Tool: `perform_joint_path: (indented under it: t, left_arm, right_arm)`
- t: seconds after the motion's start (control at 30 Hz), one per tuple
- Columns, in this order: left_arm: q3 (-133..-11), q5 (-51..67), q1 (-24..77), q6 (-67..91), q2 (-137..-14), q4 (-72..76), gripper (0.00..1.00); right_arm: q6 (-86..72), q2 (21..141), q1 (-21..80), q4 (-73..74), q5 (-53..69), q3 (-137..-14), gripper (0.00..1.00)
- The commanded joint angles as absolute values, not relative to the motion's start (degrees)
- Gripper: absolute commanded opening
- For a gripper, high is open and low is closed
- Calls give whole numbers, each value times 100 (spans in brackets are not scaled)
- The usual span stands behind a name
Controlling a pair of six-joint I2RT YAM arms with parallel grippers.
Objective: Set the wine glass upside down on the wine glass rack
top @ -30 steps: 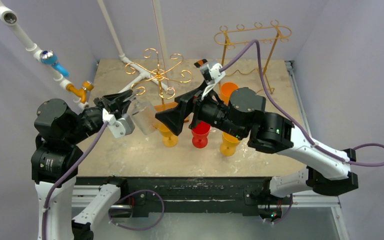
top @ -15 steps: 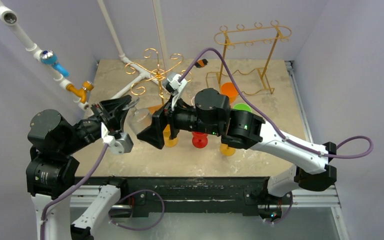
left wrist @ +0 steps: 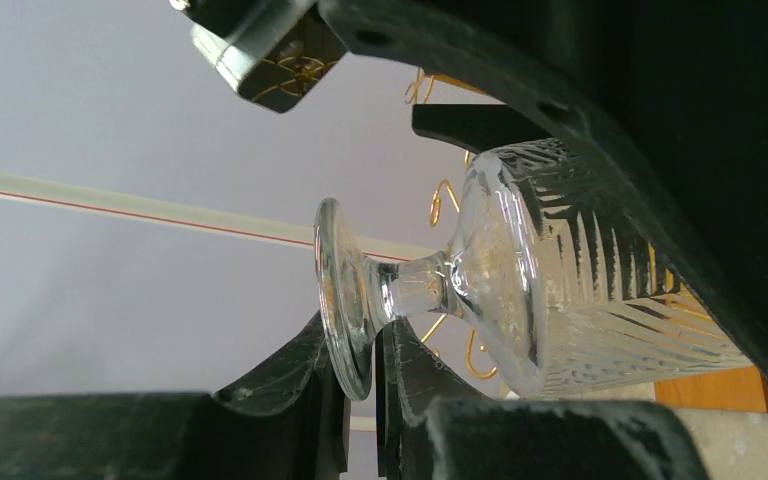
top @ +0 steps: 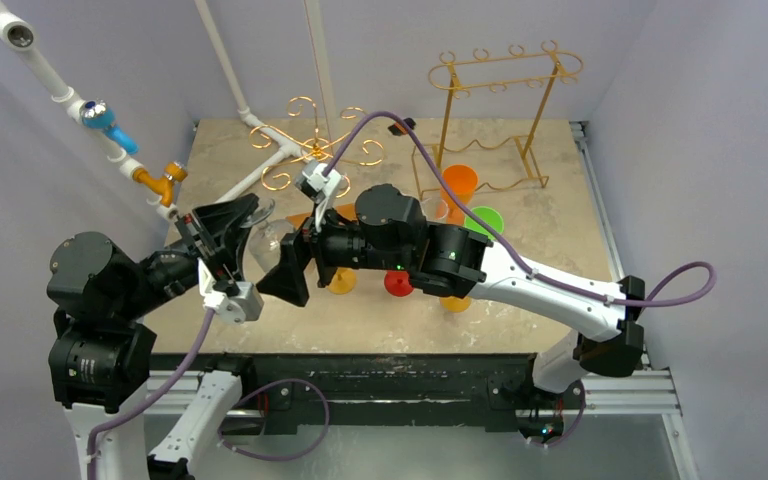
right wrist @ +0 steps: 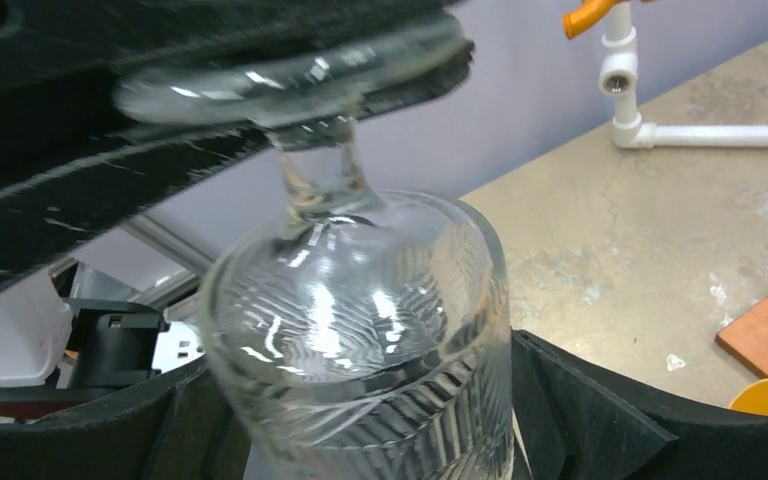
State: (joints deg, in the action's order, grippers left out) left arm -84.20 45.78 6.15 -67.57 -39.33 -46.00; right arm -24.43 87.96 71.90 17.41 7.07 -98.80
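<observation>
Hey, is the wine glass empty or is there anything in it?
Empty. The wine glass is clear through bowl and stem in both wrist views, with no liquid showing.

Black joints (top: 100,285), white links (top: 550,285), looping purple cables (top: 375,115)

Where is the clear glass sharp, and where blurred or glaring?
Left wrist: the wine glass is sharp, its ribs crisp; the left gripper's fingers near the lens are nearly black. Right wrist: white glare streaks on the bowl, the foot above blurred. Top external: the glass is faint against the table.
</observation>
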Motion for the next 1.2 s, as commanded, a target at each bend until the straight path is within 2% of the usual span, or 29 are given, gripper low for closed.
perform_joint_path:
  t: [0.0, 0.07, 0.2, 0.23, 0.27, 0.3, 0.33, 0.4, 0.47, 0.67, 0.8, 0.97, 1.17]
  left_arm:
    - [-8560, 5209, 448, -7090, -3833, -4116, 0]
    - [-8540, 5291, 404, -7120, -3816, -4175, 0]
    - [-8510, 5297, 348, -6748, -3809, -4099, 2]
    - [-8545, 5281, 343, -6274, -3839, -3953, 12]
    - [-8625, 5256, 343, -5791, -3913, -3848, 28]
    - [-8745, 5253, 347, -5444, -4017, -3887, 50]
    - [-8895, 5266, 343, -5331, -4142, -4073, 62]
    - [-9030, 5239, 343, -4943, -4284, -4130, 83]
    - [-8924, 5112, 343, -4363, -4277, -3856, 91]
    - [-8858, 4790, 343, -3937, -4387, -4041, 95]
    - [-8896, 4056, 343, -3467, -4632, -4150, 95]
    - [-8844, 3364, 344, -3160, -5054, -4361, 85]
    - [-8407, 3314, 343, -3199, -5124, -4319, 78]
  right_arm:
    - [-2505, 8648, 7198, 1266, 747, -9754, 89]
    - [-2505, 8561, 7198, 1110, 603, -9606, 78]
    - [-2469, 8198, 7193, 752, 152, -9127, 50]
    - [-2443, 8091, 7190, 692, 65, -8990, 45]
    - [-2416, 7999, 7176, 619, 18, -8881, 41]
    - [-2401, 7926, 7161, 588, -80, -8791, 39]
    - [-2392, 7859, 7142, 593, -191, -8716, 38]
    - [-2349, 7739, 7092, 623, -400, -8549, 33]
    - [-2288, 7566, 7019, 646, -680, -8342, 27]
    - [-2043, 7100, 6814, 670, -1251, -7645, 24]
    - [-1732, 6853, 6790, 644, -1634, -7193, 24]
    - [-1490, 6681, 6646, 465, -1716, -6762, 22]
    - [-1337, 6784, 6272, 288, -1635, -6671, 21]
